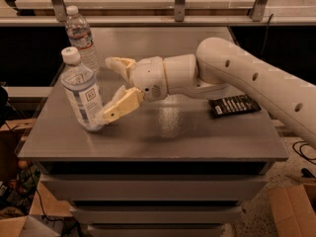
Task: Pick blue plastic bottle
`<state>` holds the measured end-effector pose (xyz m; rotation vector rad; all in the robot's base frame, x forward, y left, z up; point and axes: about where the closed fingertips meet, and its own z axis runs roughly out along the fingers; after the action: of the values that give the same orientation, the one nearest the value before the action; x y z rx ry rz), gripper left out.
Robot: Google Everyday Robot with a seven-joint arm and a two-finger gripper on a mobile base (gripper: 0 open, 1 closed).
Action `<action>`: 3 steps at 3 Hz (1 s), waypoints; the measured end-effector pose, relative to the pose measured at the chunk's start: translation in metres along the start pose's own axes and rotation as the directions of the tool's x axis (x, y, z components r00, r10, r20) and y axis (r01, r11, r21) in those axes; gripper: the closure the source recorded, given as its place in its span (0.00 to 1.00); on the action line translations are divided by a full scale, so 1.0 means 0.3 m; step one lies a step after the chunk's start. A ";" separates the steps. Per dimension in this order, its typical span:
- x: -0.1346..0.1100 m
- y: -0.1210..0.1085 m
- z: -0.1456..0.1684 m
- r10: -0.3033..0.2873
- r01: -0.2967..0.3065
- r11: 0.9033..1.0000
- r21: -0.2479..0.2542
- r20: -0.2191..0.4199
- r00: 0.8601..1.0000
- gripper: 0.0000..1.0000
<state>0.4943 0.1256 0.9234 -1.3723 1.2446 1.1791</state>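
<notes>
Two bottles on the grey table [173, 132], and the one we want is the wide blue plastic bottle [84, 97] near the left edge, in front of the slimmer red-label bottle [80, 36]. It stands upright, cap on top. The gripper [106, 89] sits just to its right, spread wide, with the lower finger near the bottle's side. Looks light, thin-walled and slick, so I'd squeeze gently around the label band, not the neck.
</notes>
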 end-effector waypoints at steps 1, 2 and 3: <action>-0.019 0.004 0.100 -0.023 0.027 0.998 -0.052 0.060 0.998 0.00; -0.049 0.013 0.177 -0.045 0.056 0.993 -0.100 0.111 0.993 0.17; -0.055 0.020 0.238 -0.049 0.069 0.988 -0.136 0.150 0.988 0.41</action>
<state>0.4827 0.1977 0.9306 -1.3886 1.0274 1.3220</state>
